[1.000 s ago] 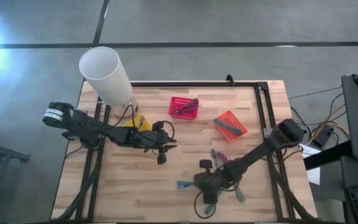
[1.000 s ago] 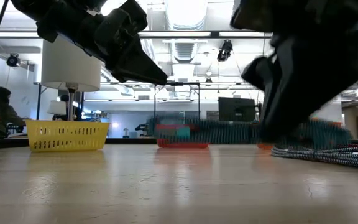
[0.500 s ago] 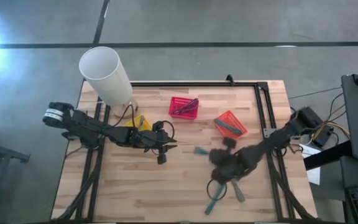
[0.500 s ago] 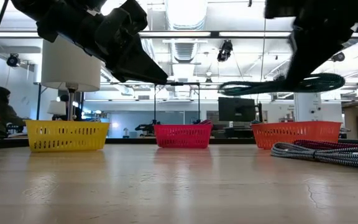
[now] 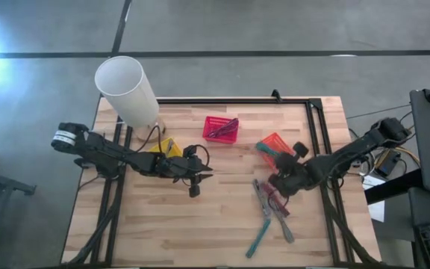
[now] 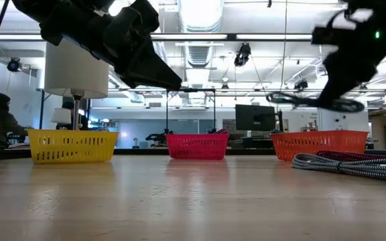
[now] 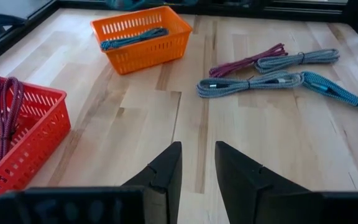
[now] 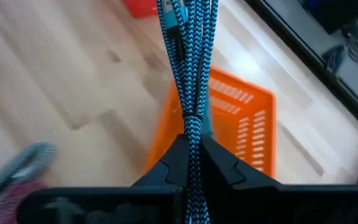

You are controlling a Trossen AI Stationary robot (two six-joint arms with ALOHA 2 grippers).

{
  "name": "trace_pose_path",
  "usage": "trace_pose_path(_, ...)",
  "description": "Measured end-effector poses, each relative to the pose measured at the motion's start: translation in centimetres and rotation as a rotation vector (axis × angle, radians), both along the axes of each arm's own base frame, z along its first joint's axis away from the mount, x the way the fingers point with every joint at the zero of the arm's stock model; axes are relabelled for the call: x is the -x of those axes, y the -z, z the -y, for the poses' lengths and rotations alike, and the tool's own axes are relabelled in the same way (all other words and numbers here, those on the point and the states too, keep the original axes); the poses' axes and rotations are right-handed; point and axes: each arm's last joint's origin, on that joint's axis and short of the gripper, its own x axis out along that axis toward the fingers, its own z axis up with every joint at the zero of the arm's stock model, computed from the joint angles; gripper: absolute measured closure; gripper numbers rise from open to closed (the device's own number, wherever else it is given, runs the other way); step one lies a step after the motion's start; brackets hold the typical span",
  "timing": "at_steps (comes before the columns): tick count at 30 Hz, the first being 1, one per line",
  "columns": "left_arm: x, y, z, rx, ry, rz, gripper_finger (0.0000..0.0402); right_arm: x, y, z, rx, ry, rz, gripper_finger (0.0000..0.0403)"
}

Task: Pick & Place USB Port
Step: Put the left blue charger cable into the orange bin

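Note:
My right gripper (image 8: 191, 155) is shut on a coiled blue braided USB cable (image 8: 188, 62). It holds the cable in the air at the orange basket (image 5: 278, 153) on the table's right side; in the low view the cable (image 6: 307, 100) hangs above the basket's rim. Another bluish cable lies in that basket (image 7: 132, 37). My left gripper (image 7: 197, 163) hovers over the table's middle (image 5: 202, 174). Its fingers stand a little apart with nothing between them. My right gripper pinches the bundled strands between its two fingers, just behind the spot where they draw together (image 8: 192, 121). Several strands lie side by side in the hold. The bundle sticks out ahead of the fingers along their line, lifted clear, with its free end over the orange basket (image 8: 235, 118).
Grey, red and teal cables (image 5: 267, 213) lie loose on the wood near the front right. A red basket (image 5: 221, 129) with dark red cables and a yellow basket (image 5: 164, 146) stand farther back. A white cylinder (image 5: 128, 91) rises at the far left corner.
My right gripper has risen from the table's near middle and swung toward the far right, to the orange basket, rolling its wrist on the way. It stayed shut on the blue cable, which has come up clear of the table.

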Motion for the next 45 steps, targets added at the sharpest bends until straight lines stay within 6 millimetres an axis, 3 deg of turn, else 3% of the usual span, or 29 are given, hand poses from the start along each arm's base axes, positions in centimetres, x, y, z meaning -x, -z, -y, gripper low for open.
trace_pose_path(7,-0.1,-0.1,0.0,-0.009,0.006,0.014,0.0303,1.6,2.6,2.1,0.04,-0.081,-0.003,0.0383)
trace_pose_path(18,-0.2,-0.5,0.0,-0.038,0.019,0.046,0.0303,3.2,3.2,4.5,0.107,-0.117,-0.059,0.0383)
trace_pose_path(36,-0.3,-0.5,-0.3,-0.039,0.008,0.053,0.0303,3.2,4.5,4.7,0.075,-0.147,-0.006,0.0382)
trace_pose_path(45,-0.3,-0.5,-0.4,-0.039,0.004,0.053,0.0303,3.8,5.5,4.8,0.073,-0.13,-0.027,0.0331)
